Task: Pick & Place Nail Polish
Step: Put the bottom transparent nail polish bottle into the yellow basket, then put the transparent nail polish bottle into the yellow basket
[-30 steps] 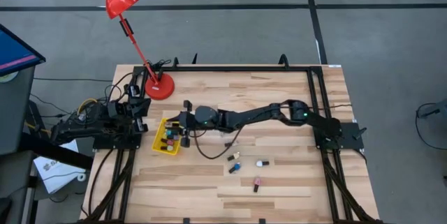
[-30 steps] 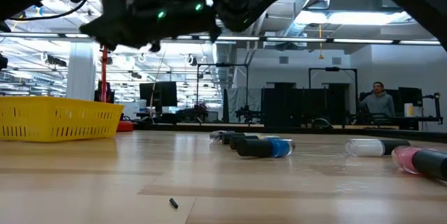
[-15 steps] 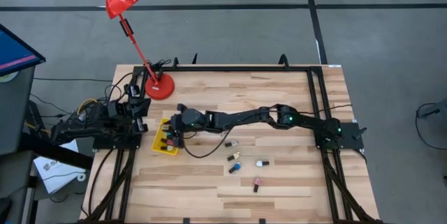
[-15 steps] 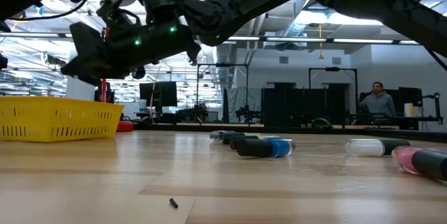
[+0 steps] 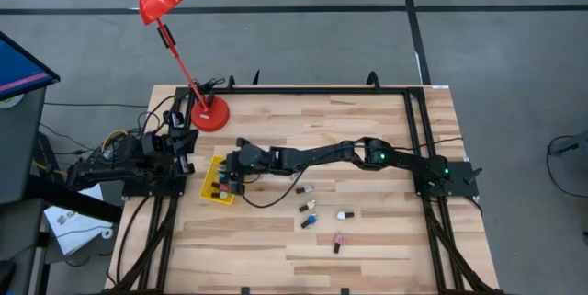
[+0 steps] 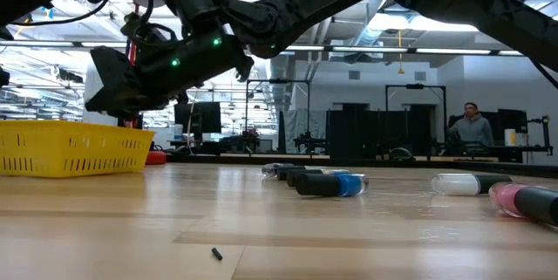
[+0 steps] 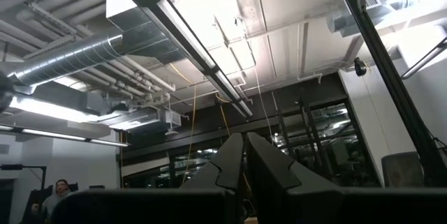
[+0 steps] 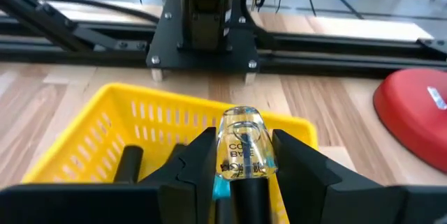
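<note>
a: yellow basket (image 8: 84,137) sits right under the right gripper (image 8: 241,155); its jaws are part-open, pinching a clear bottle (image 8: 242,144) of nail polish by its glass body, glass end pointing forward over the basket's rim.

b: and the rest of the polish?

a: a few dark-capped ones lie in the basket below the jaws. in front of the arm, well apart from the jaws, loose bottles lie on the wooden counter (image 5: 367,240): a blue one (image 6: 336,184), a white one (image 6: 462,183), a pink one (image 6: 523,200).

b: the other arm?

a: the left gripper (image 7: 243,165) waits above the counter's left end, beyond the basket from the right jaws, its jaws pressed together, nothing in them, aimed up at the ceiling.
</note>
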`<action>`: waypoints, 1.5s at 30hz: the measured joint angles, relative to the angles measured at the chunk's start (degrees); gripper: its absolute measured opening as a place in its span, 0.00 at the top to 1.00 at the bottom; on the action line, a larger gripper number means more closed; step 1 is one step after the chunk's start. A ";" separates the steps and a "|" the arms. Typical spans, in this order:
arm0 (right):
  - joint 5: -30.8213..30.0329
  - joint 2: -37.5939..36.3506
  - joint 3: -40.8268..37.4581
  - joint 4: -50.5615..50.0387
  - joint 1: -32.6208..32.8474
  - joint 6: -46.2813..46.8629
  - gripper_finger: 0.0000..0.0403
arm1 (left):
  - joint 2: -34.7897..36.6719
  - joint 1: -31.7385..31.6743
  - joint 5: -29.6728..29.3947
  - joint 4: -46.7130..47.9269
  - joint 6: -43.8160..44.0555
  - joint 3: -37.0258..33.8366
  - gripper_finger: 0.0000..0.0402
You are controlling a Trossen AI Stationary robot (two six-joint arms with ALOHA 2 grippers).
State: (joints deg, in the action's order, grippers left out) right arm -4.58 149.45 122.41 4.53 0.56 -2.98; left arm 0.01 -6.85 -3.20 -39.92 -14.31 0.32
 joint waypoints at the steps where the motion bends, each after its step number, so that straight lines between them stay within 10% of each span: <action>1: 0.00 0.00 0.00 -0.58 -0.05 0.00 0.71 | 0.00 0.00 0.00 0.01 -0.02 0.00 0.96; 13: -0.20 0.00 0.00 -3.45 -0.33 -0.01 0.69 | -0.02 0.00 0.00 0.00 -0.01 0.00 0.96; 26: 0.02 -3.16 -0.09 -7.02 -0.31 -1.08 0.40 | -0.02 0.00 0.00 0.00 0.00 0.00 0.96; 45: 0.22 -28.09 -5.61 -63.28 -2.77 -11.57 0.52 | 0.00 0.01 0.00 0.02 -0.02 0.00 0.96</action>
State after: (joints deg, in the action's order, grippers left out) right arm -4.36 121.36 116.80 -58.75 -2.21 -14.55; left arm 0.01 -6.84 -3.20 -39.91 -14.32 0.32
